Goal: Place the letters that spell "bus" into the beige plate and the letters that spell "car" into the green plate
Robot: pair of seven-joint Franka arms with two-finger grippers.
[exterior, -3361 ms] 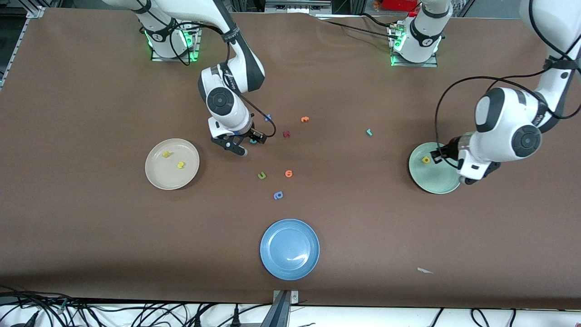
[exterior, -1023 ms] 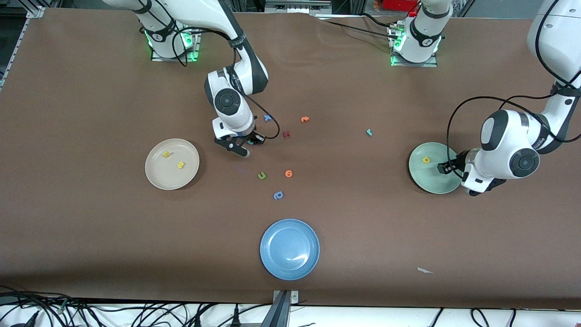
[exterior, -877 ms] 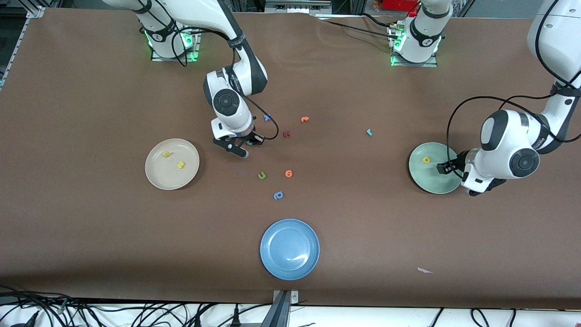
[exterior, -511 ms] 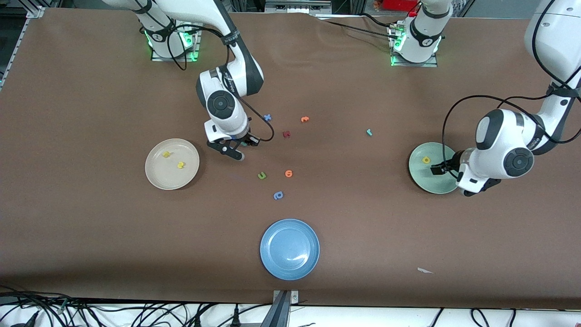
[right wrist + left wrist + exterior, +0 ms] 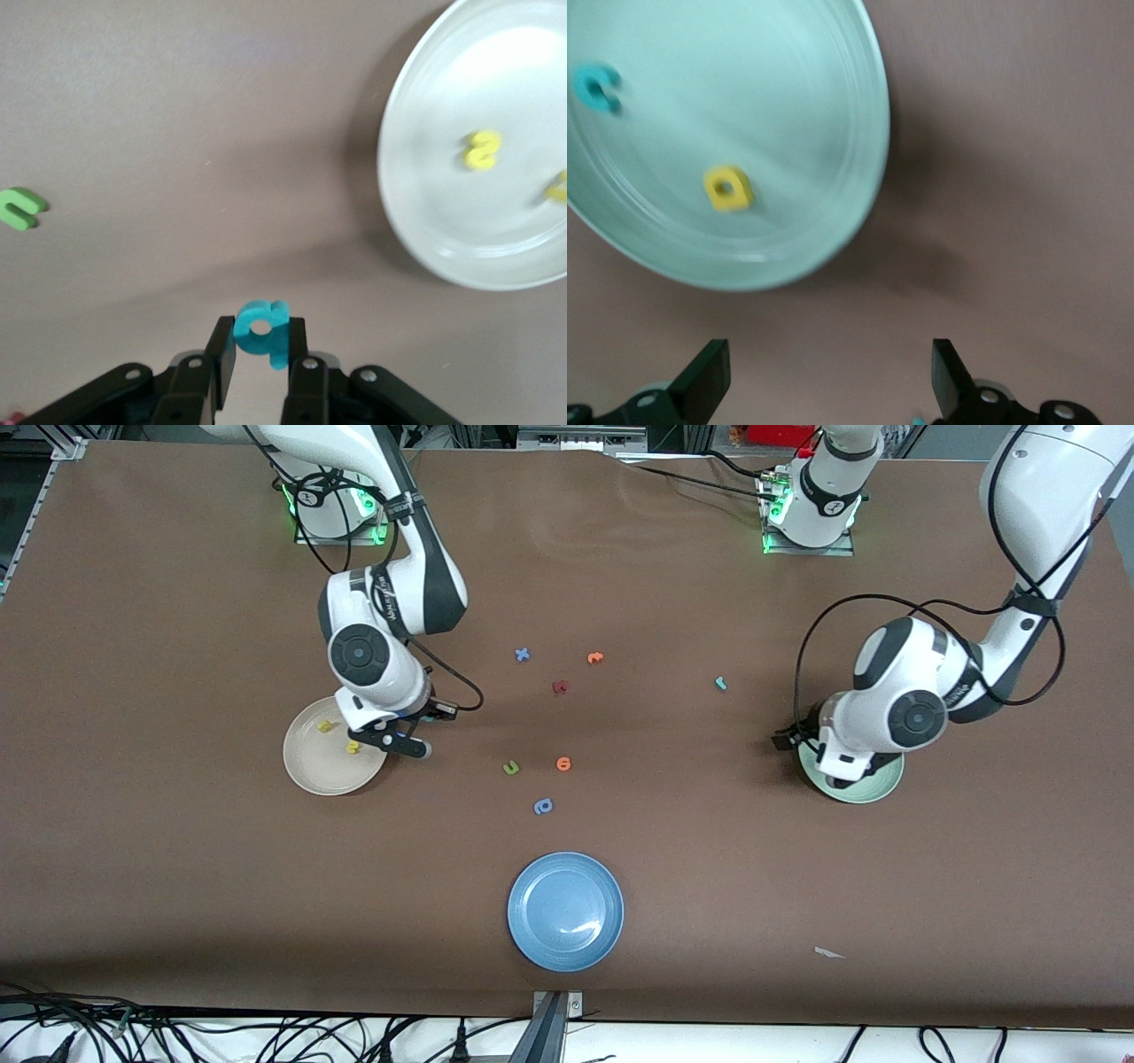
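Teal "b" (image 5: 260,330) pinched between right gripper's (image 5: 261,345) fingers — left gripper's (image 5: 824,381) fingers spread, empty.

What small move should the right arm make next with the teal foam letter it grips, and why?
Probably carry the right hand a little farther over the round cream-beige plate and then open. It is shut on the teal foam "b" beside the plate's rim, and the yellow foam "u" and yellow foam "s" already lie inside.

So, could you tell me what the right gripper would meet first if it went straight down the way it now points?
Probably bare table: the right gripper, jaws shut on the teal b, points at brown surface just short of the beige plate. Depth is hard to judge.
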